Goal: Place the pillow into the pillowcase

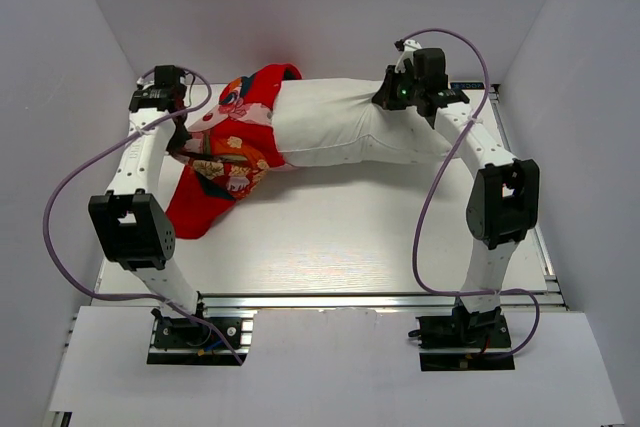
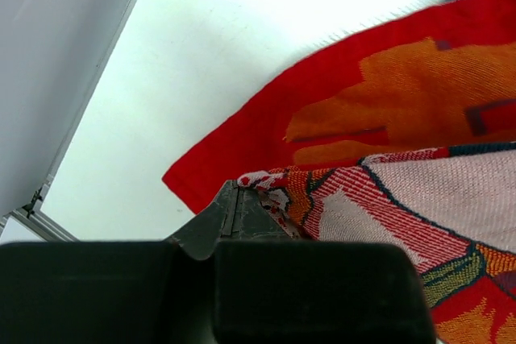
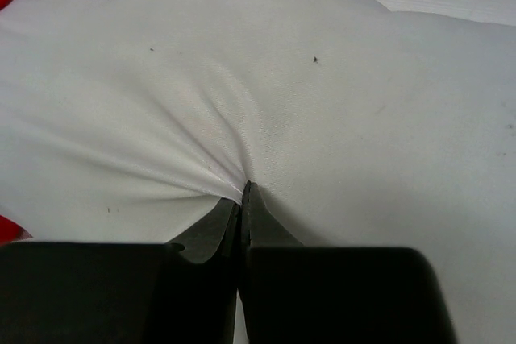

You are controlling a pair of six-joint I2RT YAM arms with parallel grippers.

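Pinching a thin fold of the white pillow (image 3: 266, 78), the right gripper (image 3: 244, 197) has its jaws shut tight on the fabric, toward the end away from the pillowcase (image 1: 232, 147). One end of the pillow sits inside the pillowcase mouth; most juts out. The left gripper (image 2: 240, 203) is closed on the pillowcase's patterned edge. Best, I judge, to hold that edge firm while sliding the pillow straight into the pillowcase, slowly, so the small pinch does not slip.
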